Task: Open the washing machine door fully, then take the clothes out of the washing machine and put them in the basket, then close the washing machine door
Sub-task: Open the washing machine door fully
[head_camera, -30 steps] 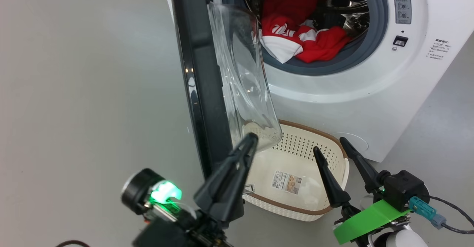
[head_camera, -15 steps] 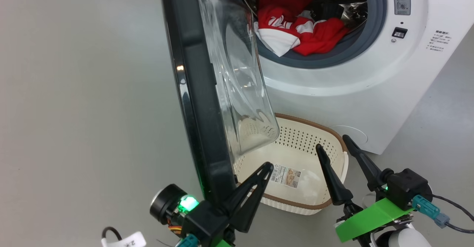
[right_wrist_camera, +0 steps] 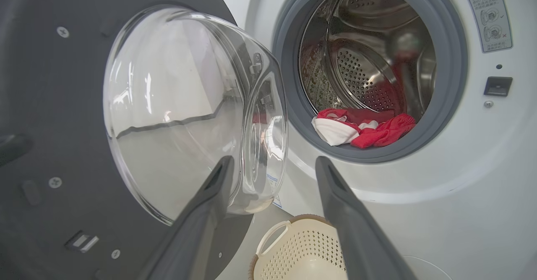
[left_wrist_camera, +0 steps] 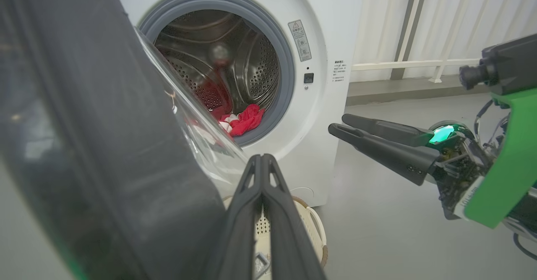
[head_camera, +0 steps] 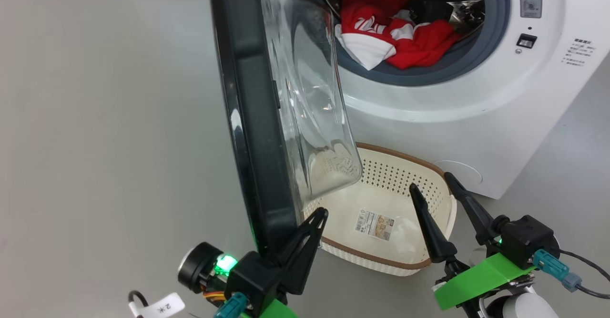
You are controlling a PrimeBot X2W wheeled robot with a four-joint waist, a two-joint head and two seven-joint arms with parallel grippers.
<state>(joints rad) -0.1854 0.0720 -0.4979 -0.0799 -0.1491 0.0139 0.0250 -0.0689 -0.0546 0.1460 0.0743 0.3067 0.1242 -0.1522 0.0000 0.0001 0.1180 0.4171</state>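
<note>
Over grey floor [head_camera: 95, 117], clenched left pincer [head_camera: 318, 212] has slid lower along the door [head_camera: 248, 117]; right pincer [head_camera: 431, 182] stays released.

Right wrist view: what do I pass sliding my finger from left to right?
The washing machine door → red clothes → black latch slot.

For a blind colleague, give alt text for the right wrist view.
The washing machine door stands open at left; red and white clothes lie at the front of the drum. The open right gripper faces them, the basket below.
</note>
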